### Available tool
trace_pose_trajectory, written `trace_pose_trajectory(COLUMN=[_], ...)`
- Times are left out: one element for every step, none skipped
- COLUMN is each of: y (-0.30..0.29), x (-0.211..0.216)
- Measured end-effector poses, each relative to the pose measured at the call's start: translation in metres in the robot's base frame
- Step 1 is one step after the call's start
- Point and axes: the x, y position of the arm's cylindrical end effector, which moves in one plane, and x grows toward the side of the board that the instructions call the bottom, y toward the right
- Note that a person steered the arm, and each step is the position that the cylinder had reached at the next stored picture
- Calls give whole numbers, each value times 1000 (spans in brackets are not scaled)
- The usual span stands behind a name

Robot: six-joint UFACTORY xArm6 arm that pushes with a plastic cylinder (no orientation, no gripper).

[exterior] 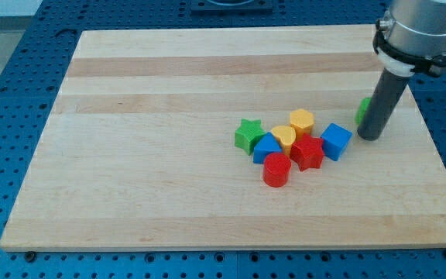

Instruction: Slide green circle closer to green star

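Observation:
The green star (pixel 248 135) lies near the middle of the wooden board, at the left end of a cluster of blocks. The green circle (pixel 362 111) sits toward the view's right and is mostly hidden behind my rod; only its left edge shows. My tip (pixel 370 137) rests on the board just below and to the right of the green circle, touching or nearly touching it. The tip is well to the right of the green star.
The cluster by the star holds a blue block (pixel 266 149), a yellow heart (pixel 284 137), a yellow hexagon (pixel 302 122), a red star (pixel 307 152), a blue cube (pixel 335 141) and a red cylinder (pixel 276 170). The board (pixel 169 116) ends close to the right of my tip.

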Motion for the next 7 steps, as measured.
trace_pose_trajectory(y=[44, 67, 58, 24, -41, -73, -40], x=[25, 17, -12, -32, -37, -37, -48])
